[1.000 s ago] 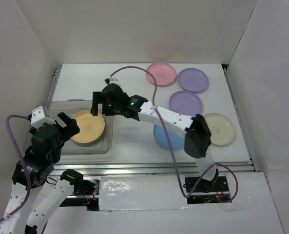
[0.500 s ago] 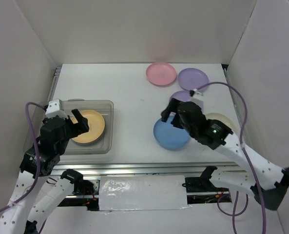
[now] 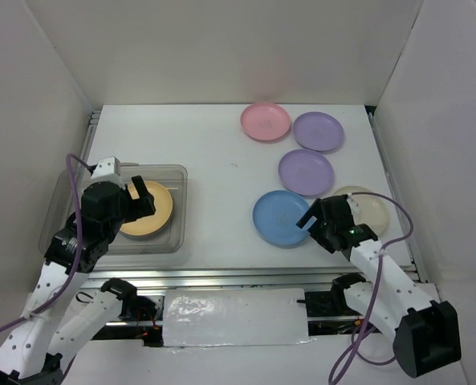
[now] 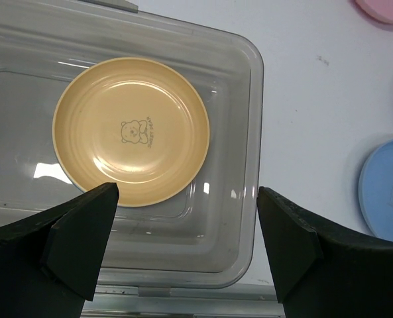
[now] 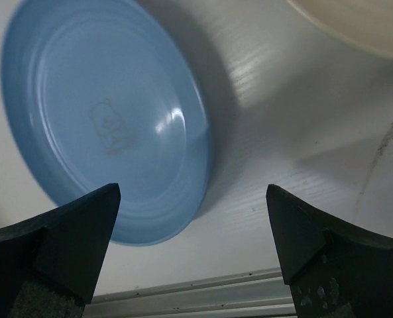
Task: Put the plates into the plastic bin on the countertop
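Wrist of right gripper (image 3: 311,225) covers part of cream plate (image 3: 373,211).

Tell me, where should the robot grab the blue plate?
On its raised rim, at the right-hand edge of the blue plate. It lies flat on the countertop, so only the thin rim can be pinched. Probably come from the right, where the open right jaws hover.

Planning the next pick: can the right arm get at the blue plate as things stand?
Probably yes: the open right pincer hangs at the edge of the blue plate, with nothing on the plate or between them.
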Robot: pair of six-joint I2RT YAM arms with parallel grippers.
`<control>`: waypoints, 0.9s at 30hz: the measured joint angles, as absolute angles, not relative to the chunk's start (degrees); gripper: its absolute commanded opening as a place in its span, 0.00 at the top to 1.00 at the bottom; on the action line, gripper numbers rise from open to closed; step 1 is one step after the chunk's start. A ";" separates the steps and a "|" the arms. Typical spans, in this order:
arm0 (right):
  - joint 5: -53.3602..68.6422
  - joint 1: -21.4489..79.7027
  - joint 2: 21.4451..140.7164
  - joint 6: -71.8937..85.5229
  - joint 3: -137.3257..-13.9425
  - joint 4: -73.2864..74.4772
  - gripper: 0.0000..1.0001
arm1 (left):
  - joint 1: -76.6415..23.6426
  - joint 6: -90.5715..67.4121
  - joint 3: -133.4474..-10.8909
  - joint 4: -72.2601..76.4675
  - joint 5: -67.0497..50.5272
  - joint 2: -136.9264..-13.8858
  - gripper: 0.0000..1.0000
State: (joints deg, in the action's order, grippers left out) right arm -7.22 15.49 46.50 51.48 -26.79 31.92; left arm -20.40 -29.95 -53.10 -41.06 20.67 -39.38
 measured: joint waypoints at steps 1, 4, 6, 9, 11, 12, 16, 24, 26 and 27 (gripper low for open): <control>-6.68 15.49 48.31 51.66 -26.09 30.89 0.03 | -20.40 -29.95 -53.10 -41.06 20.67 -38.83 0.01; -6.15 15.49 50.59 52.27 -24.88 28.62 0.09 | -20.40 -29.95 -53.10 -41.06 20.67 -37.95 0.01; -6.15 15.46 52.66 52.66 -24.84 26.92 0.15 | -20.40 -29.95 -53.10 -41.04 20.71 -37.65 0.01; -6.04 15.42 57.01 52.90 -24.84 24.45 0.33 | -20.40 -29.98 -53.10 -41.08 20.75 -38.11 0.01; -6.24 15.64 59.16 53.17 -24.80 23.35 0.36 | -20.40 -30.00 -53.10 -41.10 20.86 -38.20 0.01; -6.42 15.75 59.94 53.19 -24.77 22.92 0.38 | -20.40 -30.02 -53.10 -41.10 20.97 -38.24 0.01; -6.52 16.32 62.13 53.25 -24.75 21.10 0.72 | -20.40 -30.06 -53.10 -41.17 21.45 -38.54 0.01; -8.08 26.35 62.63 55.57 -27.53 21.12 1.00 | -20.40 -30.24 -53.10 -41.93 22.41 -38.30 0.01; -9.50 30.44 62.61 55.75 -30.39 24.14 1.00 | -20.40 -30.37 -53.10 -42.06 23.18 -37.60 0.01; -10.46 32.18 62.50 55.83 -32.45 25.69 1.00 | -20.40 -30.48 -53.10 -42.17 23.64 -37.23 0.01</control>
